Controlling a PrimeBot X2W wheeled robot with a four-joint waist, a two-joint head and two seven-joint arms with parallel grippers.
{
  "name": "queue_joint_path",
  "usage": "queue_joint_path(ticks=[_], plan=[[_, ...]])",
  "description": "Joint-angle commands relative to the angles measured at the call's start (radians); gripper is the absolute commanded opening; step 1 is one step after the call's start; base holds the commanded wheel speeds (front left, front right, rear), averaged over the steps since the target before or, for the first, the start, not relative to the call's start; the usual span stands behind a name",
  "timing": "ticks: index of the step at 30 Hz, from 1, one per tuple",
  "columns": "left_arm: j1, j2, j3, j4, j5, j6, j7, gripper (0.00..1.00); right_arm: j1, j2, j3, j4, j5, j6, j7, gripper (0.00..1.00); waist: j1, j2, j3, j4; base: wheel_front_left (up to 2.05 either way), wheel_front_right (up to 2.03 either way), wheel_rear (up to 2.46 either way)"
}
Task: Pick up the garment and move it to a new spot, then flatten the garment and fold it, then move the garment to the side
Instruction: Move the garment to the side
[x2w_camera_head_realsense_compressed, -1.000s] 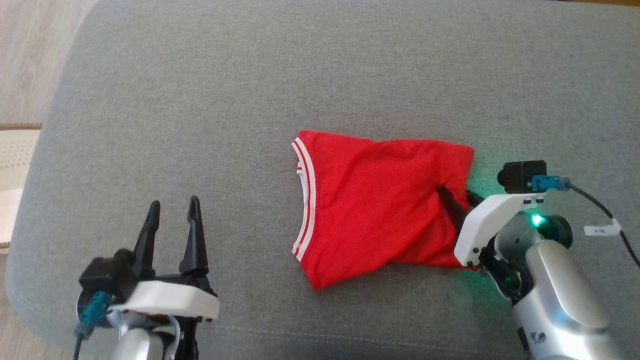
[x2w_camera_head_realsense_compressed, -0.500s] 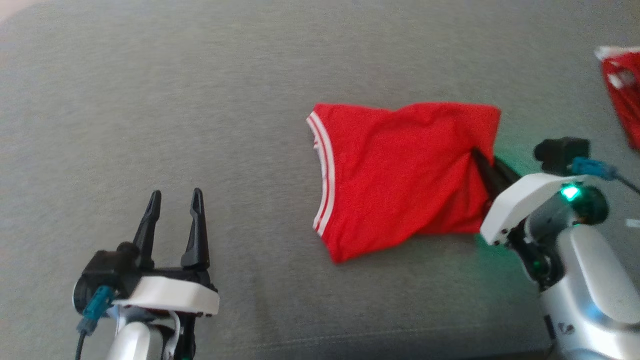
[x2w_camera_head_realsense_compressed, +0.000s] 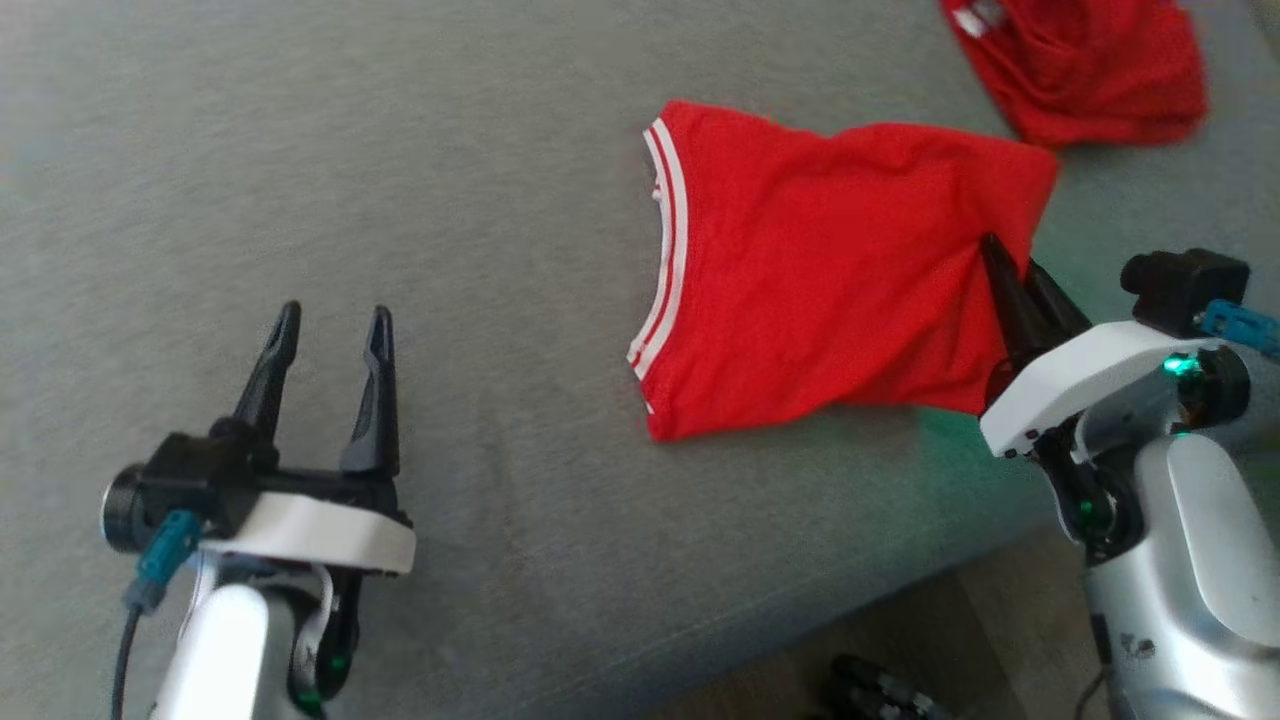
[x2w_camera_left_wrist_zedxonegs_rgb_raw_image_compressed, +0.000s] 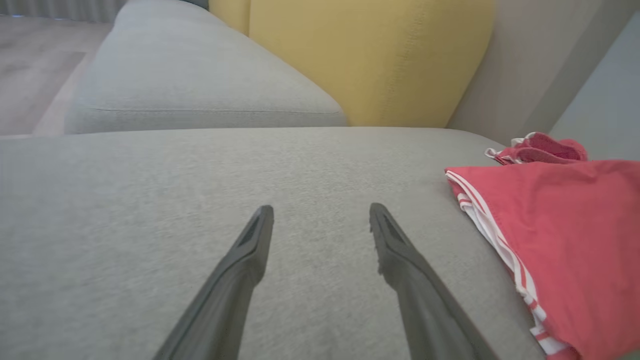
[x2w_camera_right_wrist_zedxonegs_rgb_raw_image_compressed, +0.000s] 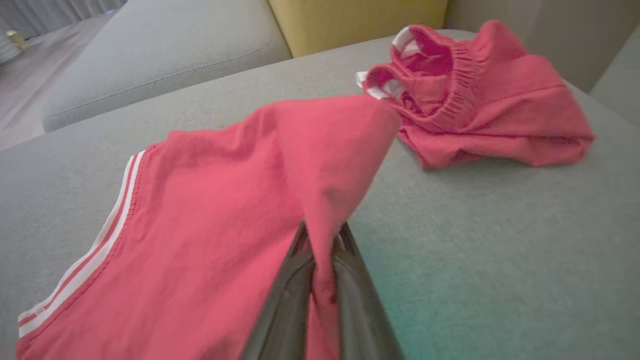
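1. The red garment (x2w_camera_head_realsense_compressed: 830, 270) is lying in the upper centre-right of the head view on the grey sofa seat (x2w_camera_head_realsense_compressed: 400, 150). It is spread mostly flat, and its white-striped band (x2w_camera_head_realsense_compressed: 668, 250) is facing the left of the frame.
2. The right jaws are showing at the right edge of the head view. Their dark fingers (x2w_camera_head_realsense_compressed: 1005, 290) are pressing together on the garment's right edge and pinching a fold of the cloth.
3. In the right wrist view the garment (x2w_camera_right_wrist_zedxonegs_rgb_raw_image_compressed: 200, 225) is rising into a peaked ridge at the centre of the frame. The pinched fold is running down between the two fingers (x2w_camera_right_wrist_zedxonegs_rgb_raw_image_compressed: 285, 310) at the bottom centre, while the rest of the cloth is resting on the seat at the lower left.
4. The left jaws are sitting at the lower left of the head view, standing spread wide. Their fingers (x2w_camera_head_realsense_compressed: 375, 380) are gripping nothing and are well apart from the garment.
5. In the left wrist view these fingers (x2w_camera_left_wrist_zedxonegs_rgb_raw_image_compressed: 235, 280) are pointing up the frame over bare seat, and the garment (x2w_camera_left_wrist_zedxonegs_rgb_raw_image_compressed: 575, 235) is lying at the right edge.
6. A second red garment (x2w_camera_head_realsense_compressed: 1090, 70), crumpled, is lying at the upper right of the head view, just beside the first one's far corner. In the right wrist view (x2w_camera_right_wrist_zedxonegs_rgb_raw_image_compressed: 480, 115) it is showing a gathered elastic band.
7. A yellow back cushion (x2w_camera_left_wrist_zedxonegs_rgb_raw_image_compressed: 370, 55) is standing at the top centre of the left wrist view.
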Motion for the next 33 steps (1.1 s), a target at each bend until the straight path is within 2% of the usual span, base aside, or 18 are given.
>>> queue_joint_path(ticks=[1,7,14,18,24,33], plan=[[-0.031,0.012,0.023,-0.039,0.010,0.000,0.004,1.00,-0.025,0.000,0.016,-0.033,-0.006,-0.001,-0.014,0.00,-0.0001,0.0000,0.040,-0.059,0.00,0.00,0.00],[-0.039,0.019,0.009,-0.050,0.014,-0.001,0.020,1.00,-0.046,0.005,0.018,-0.021,-0.015,-0.001,-0.041,0.00,-0.0001,0.0000,0.046,-0.074,0.00,0.00,0.00],[-0.043,0.013,0.006,-0.056,0.007,0.007,0.012,1.00,-0.165,-0.037,0.003,-0.001,-0.045,-0.001,-0.026,0.00,-0.0001,0.0000,0.047,-0.024,0.00,0.00,0.00],[-0.052,0.002,0.002,-0.050,-0.003,0.009,-0.003,1.00,-0.260,-0.113,-0.023,0.031,-0.088,-0.001,0.011,0.00,-0.0001,0.0000,0.049,0.023,0.00,0.00,0.00],[-0.060,-0.016,-0.004,-0.035,-0.019,0.014,-0.025,1.00,-0.366,-0.272,-0.045,0.073,-0.157,-0.001,0.077,0.00,-0.0001,0.0000,0.062,0.087,0.00,0.00,0.00],[-0.093,-0.031,-0.021,-0.026,-0.024,0.012,-0.043,1.00,-0.457,-0.419,-0.094,0.134,-0.252,-0.001,0.126,0.00,-0.0001,0.0000,0.110,0.158,0.00,0.00,0.00]])
